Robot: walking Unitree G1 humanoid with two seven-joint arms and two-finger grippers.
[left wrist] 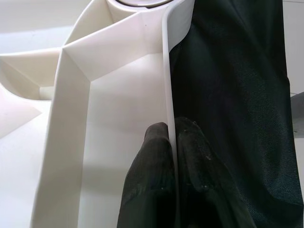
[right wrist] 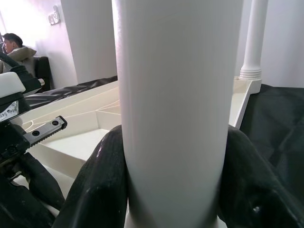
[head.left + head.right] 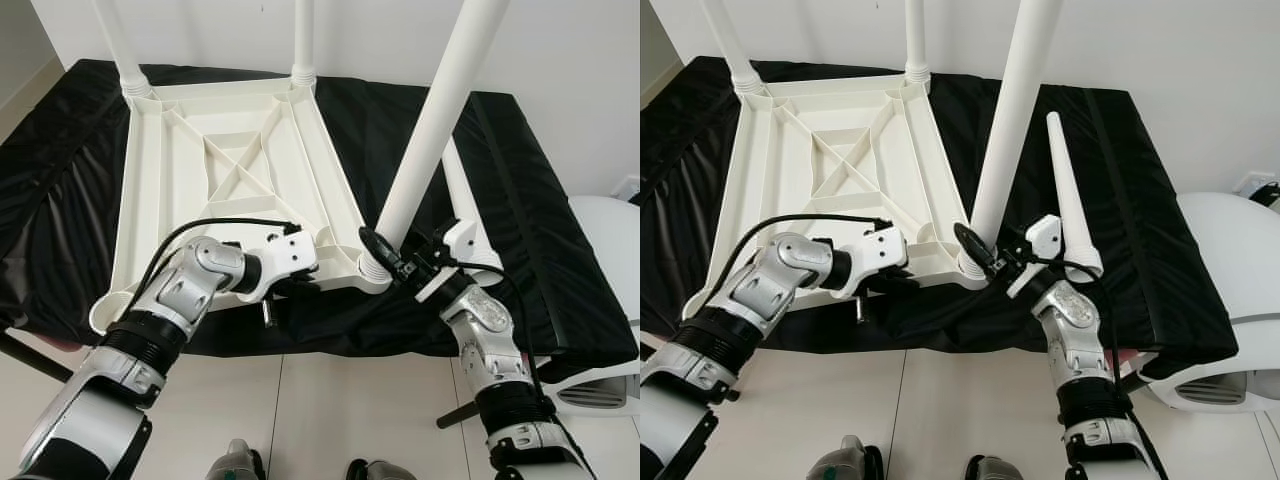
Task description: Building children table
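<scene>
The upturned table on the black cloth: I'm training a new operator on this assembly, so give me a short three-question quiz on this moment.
1. True or false: the right gripper has its fingers on either side of the near leg just above its socket.
2. What does the left gripper clamp?
A. a loose leg
B. the near side wall of the tabletop
C. the black cloth
3. How many legs stand in corner sockets, and where is the remaining leg?

Key: 1 true. 2 B. 3 three stand; the fourth lies loose on the cloth beside the right arm.
</scene>
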